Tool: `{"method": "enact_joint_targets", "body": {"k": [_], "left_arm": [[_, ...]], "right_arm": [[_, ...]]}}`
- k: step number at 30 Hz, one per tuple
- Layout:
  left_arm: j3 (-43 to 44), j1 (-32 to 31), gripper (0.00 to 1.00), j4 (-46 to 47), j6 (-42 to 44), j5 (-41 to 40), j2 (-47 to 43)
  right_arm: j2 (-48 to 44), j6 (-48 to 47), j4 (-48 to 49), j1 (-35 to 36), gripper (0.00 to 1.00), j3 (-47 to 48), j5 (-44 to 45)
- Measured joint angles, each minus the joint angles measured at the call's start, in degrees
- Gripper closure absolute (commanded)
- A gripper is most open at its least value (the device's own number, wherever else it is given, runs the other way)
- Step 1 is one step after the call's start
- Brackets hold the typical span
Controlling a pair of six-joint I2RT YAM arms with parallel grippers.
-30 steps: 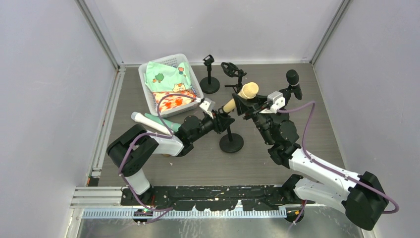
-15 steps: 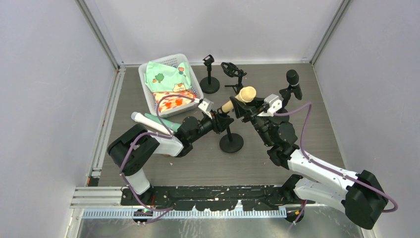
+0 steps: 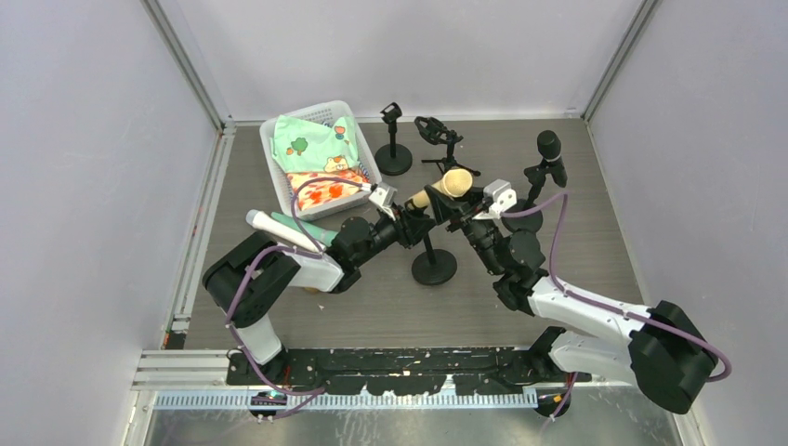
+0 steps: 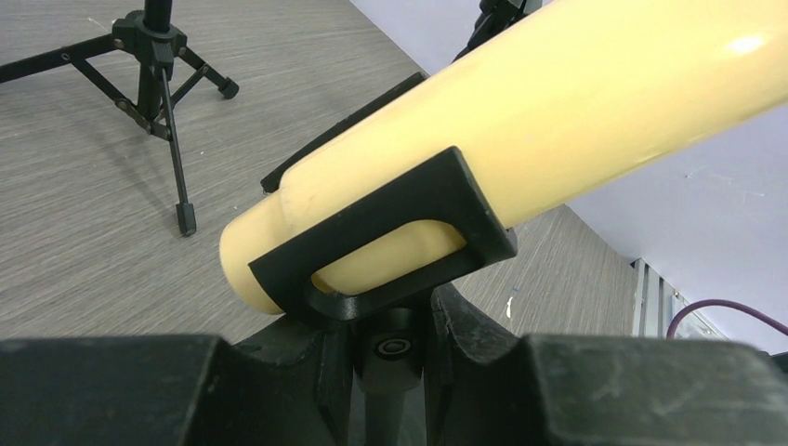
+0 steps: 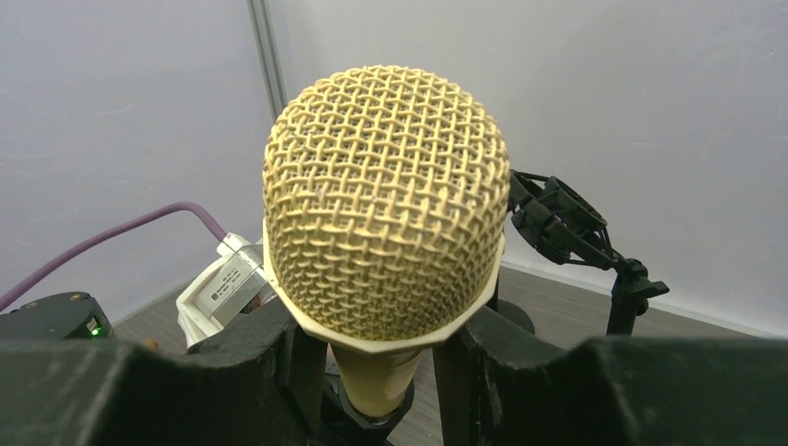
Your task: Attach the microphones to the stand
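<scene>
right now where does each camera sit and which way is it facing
Top: above and behind the bases, looking down on the table; both arms show, left gripper and right gripper meeting at the stand.
Left wrist: on the left arm, looking along its fingers at the clip round the cream mic.
Right wrist: on the right arm, looking along its fingers at the mesh head.
Shared: all three show the cream mic.

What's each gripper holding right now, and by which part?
The right gripper holds the cream microphone by its handle, just below the mesh head. The left gripper clamps the stand on the stem right under its clip.
</scene>
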Motion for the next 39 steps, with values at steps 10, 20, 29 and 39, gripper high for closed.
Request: {"method": "enact_joint_targets", "body": {"k": [10,20,29,39], "left_arm": [[0.0,0.44,1.0,-0.33,-1.4,-0.68,-0.02],[0.11,0.59,1.0,-4.02,-1.14,-1.31,-1.86],[0.37,0.72,1.0,-8.11,0.04,-1.25,-3.89],[0.42,0.94,1.0,-9.57,-0.02,-1.31,-4.66]], "right_arm": [[5.77,0.76,8.48,0.02,0.99,-0.87,0.68],[10.73,1.2,11.98,0.04,0.99,-0.57,0.76],[17.68,1.25,12.37,0.31,0.99,0.37,-0.5],[24.3,2.32,18.8,0.31,0.99,0.55,-1.03]]}}
